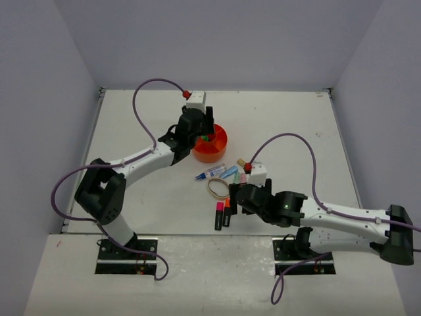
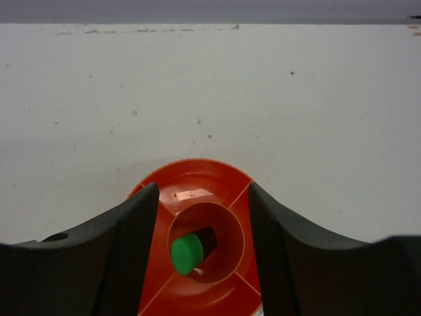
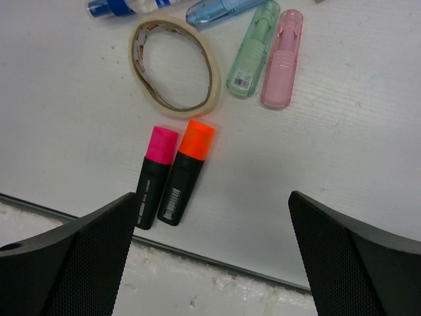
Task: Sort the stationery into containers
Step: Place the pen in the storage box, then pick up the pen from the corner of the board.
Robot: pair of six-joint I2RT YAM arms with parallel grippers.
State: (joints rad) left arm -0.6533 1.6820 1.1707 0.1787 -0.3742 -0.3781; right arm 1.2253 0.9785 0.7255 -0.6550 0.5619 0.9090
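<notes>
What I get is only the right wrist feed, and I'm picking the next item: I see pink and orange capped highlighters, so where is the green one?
Observer: The green-capped highlighter sits cap up in the centre cup of the orange organizer.
Operator: Is the left arm in the way there?
Observer: The left end effector hangs right over that organizer, open, holding nothing.
Operator: Which way is the organizer from my pile?
Observer: In the top view it sits beyond the blue-tipped pen, away from the bases, toward the left arm's side.
</notes>
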